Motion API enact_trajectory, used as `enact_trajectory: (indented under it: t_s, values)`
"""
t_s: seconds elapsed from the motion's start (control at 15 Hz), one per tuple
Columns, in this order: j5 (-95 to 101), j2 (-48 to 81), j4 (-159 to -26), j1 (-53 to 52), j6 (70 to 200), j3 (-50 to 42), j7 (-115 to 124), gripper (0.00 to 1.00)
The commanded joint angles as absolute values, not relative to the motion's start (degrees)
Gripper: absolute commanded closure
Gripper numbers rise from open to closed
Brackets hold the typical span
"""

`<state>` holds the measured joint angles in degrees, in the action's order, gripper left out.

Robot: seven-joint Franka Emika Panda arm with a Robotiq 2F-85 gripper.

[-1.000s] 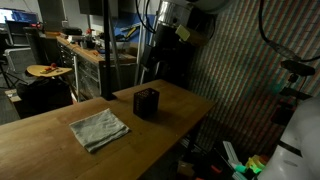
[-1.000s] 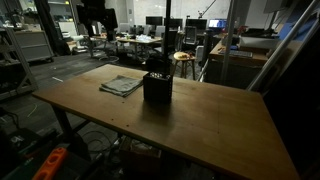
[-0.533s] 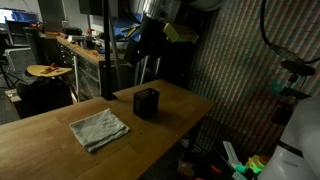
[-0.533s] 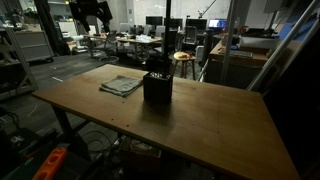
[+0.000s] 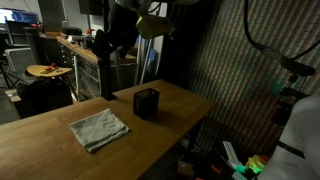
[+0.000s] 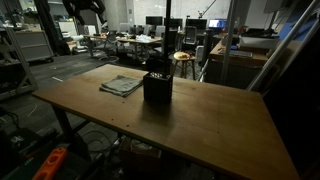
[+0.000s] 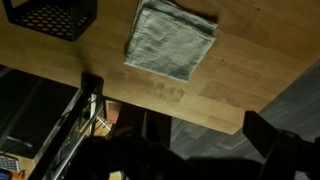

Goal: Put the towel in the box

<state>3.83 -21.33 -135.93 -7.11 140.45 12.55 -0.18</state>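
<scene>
The gripper (image 5: pixel 102 46) hangs high over the counter (image 5: pixel 40 140), its 2 dark fingers spread wide and holding nothing. In the wrist view the box (image 7: pixel 55 15) sits at the left. The folded towel (image 7: pixel 170 40) lies flat beside it, near-square, slightly skewed, far beneath the gripper.

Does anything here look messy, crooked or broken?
Nothing stands out. The towel lies folded flat on the wooden table, apart from the upright black box. Nothing looks spilled or damaged.
</scene>
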Motion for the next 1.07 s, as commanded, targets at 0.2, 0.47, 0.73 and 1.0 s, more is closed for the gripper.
enact_trajectory:
  t_s: [0.2, 0.47, 0.73, 1.0]
  values:
    - [9.4, -6.3, -123.0, -7.3, 146.8, 13.2, -0.8, 0.0]
    - [9.8, 2.3, -118.0, -7.4, 149.6, 11.2, -3.2, 0.0]
    - [8.6, 9.7, -114.8, -7.6, 150.8, 9.8, -6.1, 0.0]
    - [8.5, 15.8, -112.0, -7.7, 151.4, 9.6, -8.3, 0.0]
